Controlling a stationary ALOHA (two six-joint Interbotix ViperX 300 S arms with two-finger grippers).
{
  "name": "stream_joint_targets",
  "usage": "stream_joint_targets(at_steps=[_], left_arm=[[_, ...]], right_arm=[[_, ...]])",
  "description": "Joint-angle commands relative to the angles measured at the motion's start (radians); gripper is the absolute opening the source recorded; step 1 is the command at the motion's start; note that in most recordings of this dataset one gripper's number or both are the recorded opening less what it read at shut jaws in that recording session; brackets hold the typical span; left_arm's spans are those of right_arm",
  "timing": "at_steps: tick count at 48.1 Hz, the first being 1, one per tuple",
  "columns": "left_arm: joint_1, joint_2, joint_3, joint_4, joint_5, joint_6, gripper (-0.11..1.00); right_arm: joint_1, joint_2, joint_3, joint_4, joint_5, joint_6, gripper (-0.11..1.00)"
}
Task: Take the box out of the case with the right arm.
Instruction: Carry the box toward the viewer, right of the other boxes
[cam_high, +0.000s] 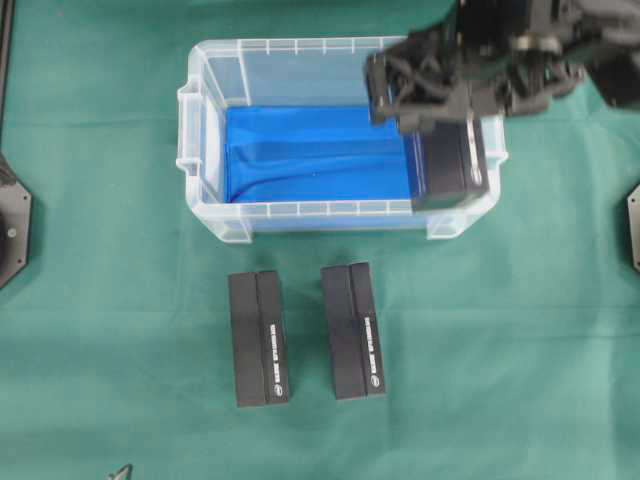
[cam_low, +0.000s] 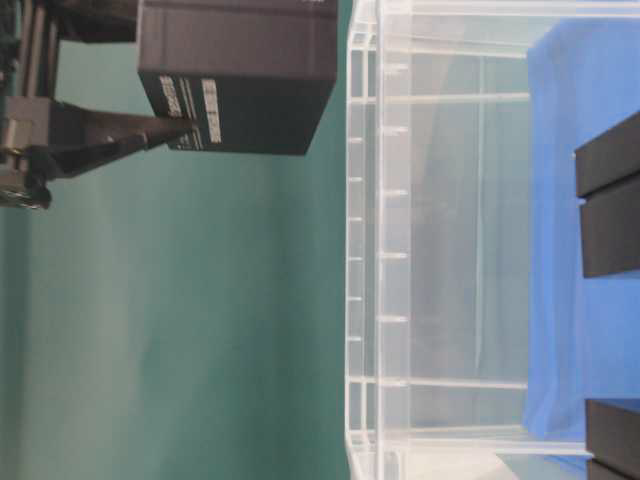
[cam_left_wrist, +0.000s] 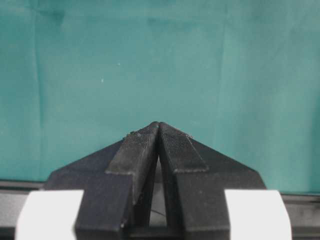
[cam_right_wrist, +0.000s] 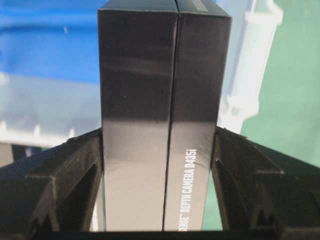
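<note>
Gripper (cam_right_wrist: 159, 150) on the right arm pinches the black box (cam_high: 455, 162), lifted above the clear case's (cam_high: 205, 110) right end, so I'd say the lift-out is underway and next comes carrying it clear to the green cloth (cam_high: 500, 330).

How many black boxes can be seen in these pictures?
3. Two black rectangular cardboard boxes lie side by side on the green cloth in front of the clear plastic case: one left, one right. The third is held by the right gripper above the case's right end.

A green-clothed table (cam_high: 110, 330) carries the clear case (cam_high: 215, 215) and two black boxes (cam_high: 258, 338) (cam_high: 353, 330).
</note>
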Motion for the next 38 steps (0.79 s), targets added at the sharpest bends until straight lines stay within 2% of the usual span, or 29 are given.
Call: stream_joint_targets(at_steps=[1,29,33,38], left_arm=[[-0.002,0.006,-0.011,0.003,-0.005,0.002,0.00],[-0.003,0.009,-0.012,0.003,-0.005,0.000,0.00],[-0.003,0.009,-0.012,0.003,-0.005,0.000,0.00],[-0.003,0.009,-0.012,0.003,-0.005,0.000,0.00]], right_arm=[[0.051,-0.044,-0.029,0.000,0.021,0.038,0.65],[0.373,-0.037,-0.028,0.000,0.035,0.357,0.65],[0.411,-0.037,-0.029,0.002,0.035,0.407,0.65],[0.434,-0.035,-0.029,0.003,0.035,0.437,0.65]])
